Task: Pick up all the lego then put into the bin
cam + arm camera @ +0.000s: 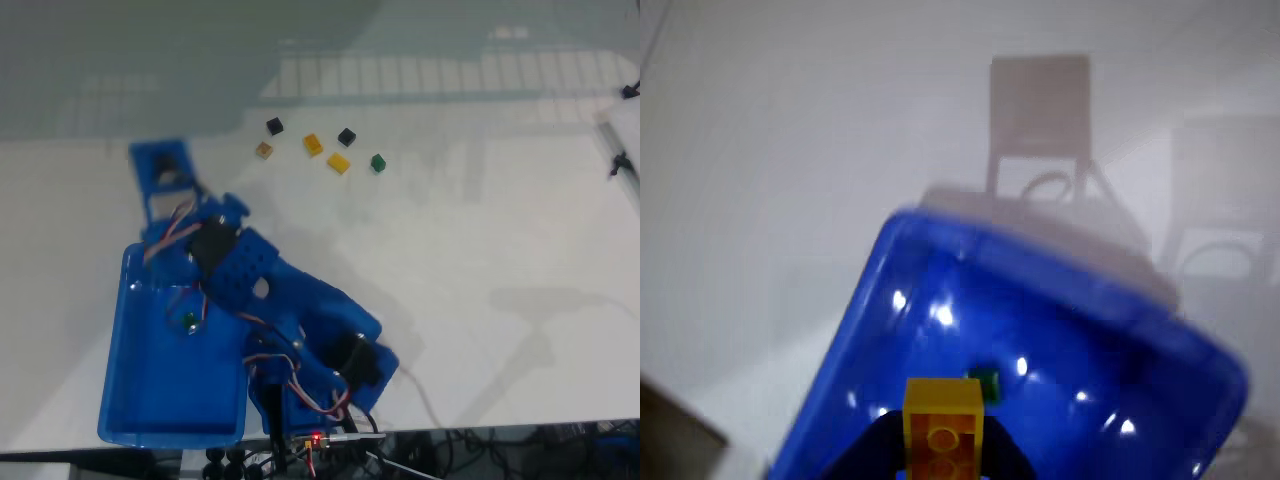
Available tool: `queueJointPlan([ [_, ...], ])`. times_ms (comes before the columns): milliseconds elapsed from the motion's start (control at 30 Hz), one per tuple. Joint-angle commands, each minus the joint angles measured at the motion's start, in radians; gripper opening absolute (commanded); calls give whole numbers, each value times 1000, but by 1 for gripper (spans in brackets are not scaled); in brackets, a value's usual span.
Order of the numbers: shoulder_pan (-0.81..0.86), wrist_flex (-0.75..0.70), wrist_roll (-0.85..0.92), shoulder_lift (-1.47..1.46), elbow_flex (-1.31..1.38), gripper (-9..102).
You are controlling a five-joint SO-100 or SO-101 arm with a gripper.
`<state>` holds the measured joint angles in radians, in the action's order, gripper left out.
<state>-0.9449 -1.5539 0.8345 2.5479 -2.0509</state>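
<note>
In the wrist view my gripper point(943, 445) is shut on a yellow-orange lego brick point(943, 425), its dark fingers point(865, 455) on either side, held above the blue bin point(1090, 330). A small green lego point(986, 380) lies on the bin floor just beyond it. In the fixed view the blue arm point(250, 275) leans over the bin point(165, 395) at lower left, where the green lego point(188, 320) also shows. On the white table farther back lie several lego: black point(274, 126), tan point(264, 150), yellow point(313, 144), black point(346, 137), yellow point(339, 163) and green point(377, 162).
The arm's base with wires and a red light point(318, 438) sits at the table's front edge, right of the bin. A dark object point(622, 165) lies at the right edge of the fixed view.
</note>
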Motion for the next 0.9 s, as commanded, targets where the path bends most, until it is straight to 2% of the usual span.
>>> queueJointPlan([
  [0, -172, -51, -3, 44, -25, 1],
  [67, -219, -63, 5, 51, -58, 2],
  [233, -232, -74, 18, 38, -89, 20],
  [433, -164, -74, 41, 34, -75, 25],
  [500, -67, -60, 54, -3, -38, 25],
  [600, 206, 17, 80, -118, 58, 27],
  [733, 578, 299, 31, -308, 143, 31],
  [867, 772, 488, -51, -545, 221, 31],
])
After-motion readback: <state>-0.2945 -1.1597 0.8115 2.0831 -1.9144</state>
